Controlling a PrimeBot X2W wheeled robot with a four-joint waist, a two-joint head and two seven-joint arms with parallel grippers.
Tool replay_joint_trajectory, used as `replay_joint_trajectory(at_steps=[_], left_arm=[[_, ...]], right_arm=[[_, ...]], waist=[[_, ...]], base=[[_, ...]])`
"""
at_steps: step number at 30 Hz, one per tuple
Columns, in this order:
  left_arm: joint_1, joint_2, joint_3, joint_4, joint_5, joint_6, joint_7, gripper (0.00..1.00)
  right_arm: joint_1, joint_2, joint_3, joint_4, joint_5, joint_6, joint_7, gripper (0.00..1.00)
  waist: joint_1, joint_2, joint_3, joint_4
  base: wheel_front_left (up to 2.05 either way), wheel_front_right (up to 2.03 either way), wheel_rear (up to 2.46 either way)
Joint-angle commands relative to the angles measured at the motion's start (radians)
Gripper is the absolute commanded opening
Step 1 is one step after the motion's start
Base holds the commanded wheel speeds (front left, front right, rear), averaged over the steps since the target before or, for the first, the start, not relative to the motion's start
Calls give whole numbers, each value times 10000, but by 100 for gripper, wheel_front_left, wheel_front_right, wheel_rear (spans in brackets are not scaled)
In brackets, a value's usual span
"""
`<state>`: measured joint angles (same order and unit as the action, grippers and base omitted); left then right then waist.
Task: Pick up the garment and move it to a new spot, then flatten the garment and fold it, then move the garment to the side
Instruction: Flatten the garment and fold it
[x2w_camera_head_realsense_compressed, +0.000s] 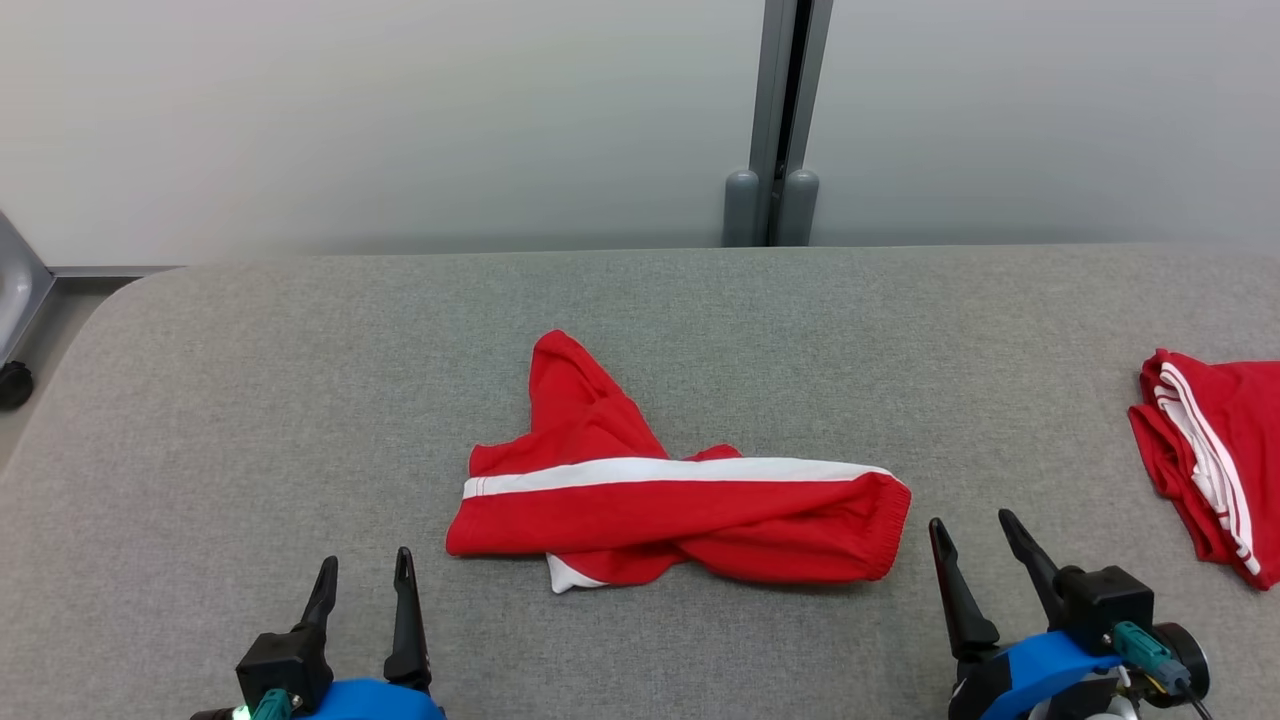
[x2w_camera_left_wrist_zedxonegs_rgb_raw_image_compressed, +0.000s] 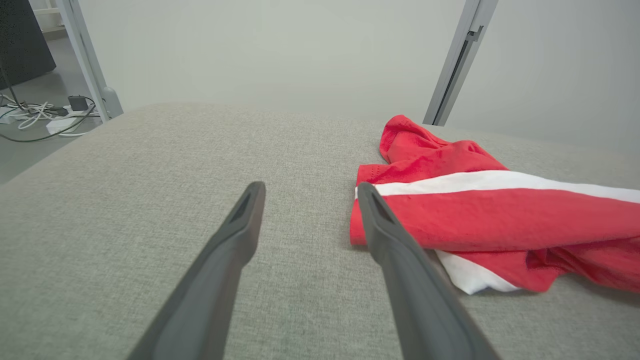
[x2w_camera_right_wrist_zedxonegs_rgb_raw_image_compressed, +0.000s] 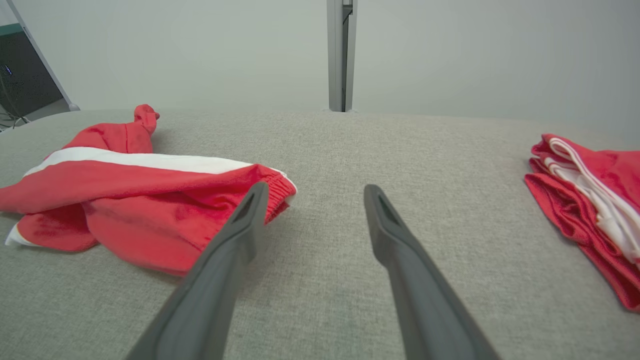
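Grey fabric covers the worktop (x2w_camera_head_realsense_compressed: 250, 400), backed by a pale wall and a grey post (x2w_camera_head_realsense_compressed: 785, 120). The red garment (x2w_camera_head_realsense_compressed: 680, 510) with a white stripe lies crumpled near the middle, toward the front edge. The left gripper (x2w_camera_head_realsense_compressed: 367, 557) and right gripper (x2w_camera_head_realsense_compressed: 970, 518) flank it, fingers spread, holding nothing. A second red garment (x2w_camera_head_realsense_compressed: 1210, 450) lies folded at the right edge.

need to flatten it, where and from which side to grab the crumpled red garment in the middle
Probably its two ends: the open right gripper from the right onto the gathered elastic end, the open left gripper from the near left onto the striped left edge. The red garment lies long side to side, twisted midway.
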<state>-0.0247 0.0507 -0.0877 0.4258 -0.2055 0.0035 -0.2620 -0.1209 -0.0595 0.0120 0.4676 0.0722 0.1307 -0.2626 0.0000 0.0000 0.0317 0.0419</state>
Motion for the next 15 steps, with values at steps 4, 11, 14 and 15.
replay_joint_trajectory(at_steps=[4,11,14,15], left_arm=[[8,-2,-49,-8,-72,36,-39,100],[-795,-4,-134,638,-651,-594,-39,100],[-1601,-1,-55,1244,-795,-893,-41,100],[-1866,-5,-52,1523,-835,-990,-39,100]], right_arm=[[-107,62,80,66,-2,-2,-21,100],[-431,82,304,-48,83,0,-21,100],[-602,83,440,-112,157,0,-21,100],[-666,81,486,-140,166,-2,-21,100]], waist=[[0,0,43,-55],[0,0,480,-118],[0,0,783,-156],[0,0,878,-174]], base=[[0,0,0],[0,0,0],[0,0,0],[0,0,0]])
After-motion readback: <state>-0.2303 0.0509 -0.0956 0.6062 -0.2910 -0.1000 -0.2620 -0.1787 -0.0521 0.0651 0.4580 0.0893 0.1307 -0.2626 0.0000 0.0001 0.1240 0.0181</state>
